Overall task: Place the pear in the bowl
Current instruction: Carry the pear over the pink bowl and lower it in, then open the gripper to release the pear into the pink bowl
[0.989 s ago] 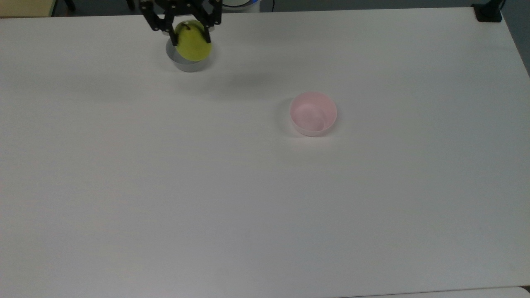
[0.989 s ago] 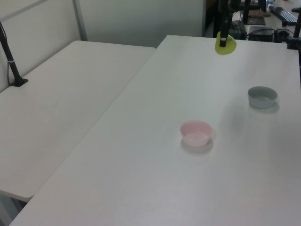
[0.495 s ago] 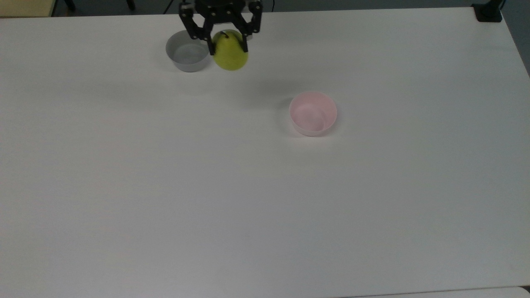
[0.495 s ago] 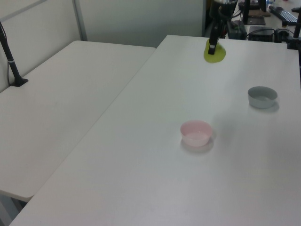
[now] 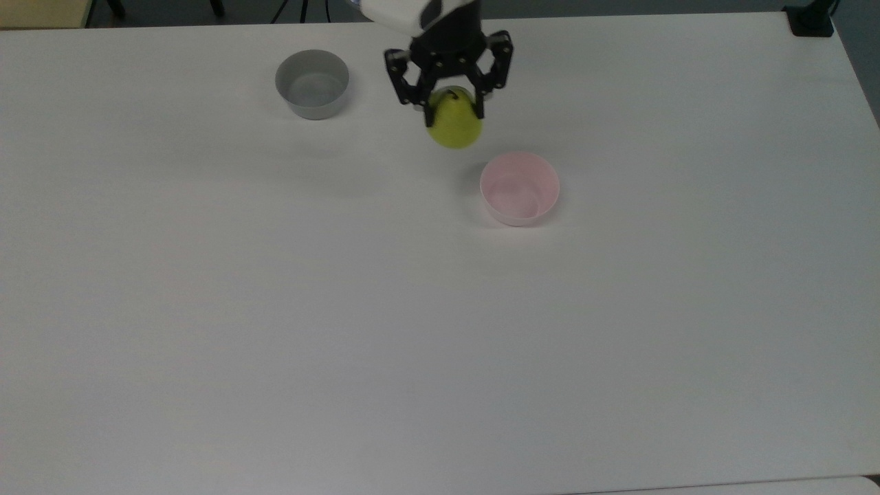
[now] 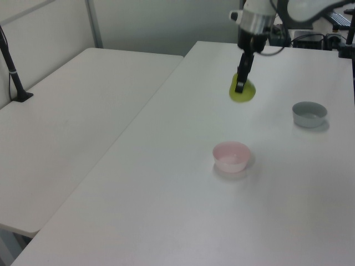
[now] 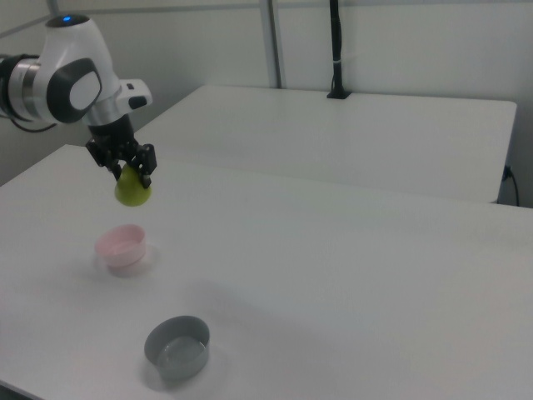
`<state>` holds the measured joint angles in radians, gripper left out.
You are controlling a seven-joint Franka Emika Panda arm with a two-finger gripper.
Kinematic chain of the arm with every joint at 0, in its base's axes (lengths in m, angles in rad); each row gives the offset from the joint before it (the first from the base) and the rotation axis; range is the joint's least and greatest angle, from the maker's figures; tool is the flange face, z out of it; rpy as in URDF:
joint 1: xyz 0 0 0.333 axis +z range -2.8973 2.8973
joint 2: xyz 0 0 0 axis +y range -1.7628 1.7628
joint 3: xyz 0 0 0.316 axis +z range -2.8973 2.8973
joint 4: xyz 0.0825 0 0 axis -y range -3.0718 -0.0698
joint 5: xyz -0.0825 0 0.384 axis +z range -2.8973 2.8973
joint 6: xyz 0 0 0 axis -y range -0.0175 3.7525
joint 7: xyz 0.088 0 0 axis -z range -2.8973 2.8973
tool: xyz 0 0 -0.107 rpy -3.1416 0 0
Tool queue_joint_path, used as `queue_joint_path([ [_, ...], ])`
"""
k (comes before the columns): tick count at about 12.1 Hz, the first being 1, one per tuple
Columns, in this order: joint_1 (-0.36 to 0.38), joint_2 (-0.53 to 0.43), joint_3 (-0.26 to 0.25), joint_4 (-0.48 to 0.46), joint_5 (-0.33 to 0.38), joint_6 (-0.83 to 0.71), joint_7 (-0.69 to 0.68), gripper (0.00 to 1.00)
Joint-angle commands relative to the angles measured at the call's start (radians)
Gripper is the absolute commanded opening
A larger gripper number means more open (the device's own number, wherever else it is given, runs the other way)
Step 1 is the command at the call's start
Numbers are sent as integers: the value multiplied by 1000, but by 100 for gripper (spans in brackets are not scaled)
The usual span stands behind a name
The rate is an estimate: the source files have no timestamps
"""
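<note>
On the broad white surface [image 5: 275, 309] we see the pale pink round plastic bowl [image 5: 520, 188] empty, the grey plastic bowl [image 5: 311, 83] well apart. Our black two-finger gripper [image 5: 450, 110] is clamped on the small yellow-green pear [image 5: 454, 125], held aloft near the pink bowl. We judge the pickup done; centring, lowering and release remain.

Pear [image 5: 454, 127] yellow-green; bowl [image 5: 520, 188] pale pink; other bowl [image 5: 312, 83] grey; table [image 5: 275, 309] white
</note>
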<state>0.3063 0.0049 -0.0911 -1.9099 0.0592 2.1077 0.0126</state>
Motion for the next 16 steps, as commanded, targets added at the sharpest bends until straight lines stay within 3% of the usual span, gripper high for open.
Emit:
queue_joint_path([
  [1,81,73,-7,-34,8,109,84,0],
  [5,119,178,-3,-32,5,233,141,0],
  [14,151,267,25,-31,-4,271,141,0],
  [15,151,268,25,-31,-4,270,141,10],
  [16,148,267,25,-26,-4,265,145,38],
])
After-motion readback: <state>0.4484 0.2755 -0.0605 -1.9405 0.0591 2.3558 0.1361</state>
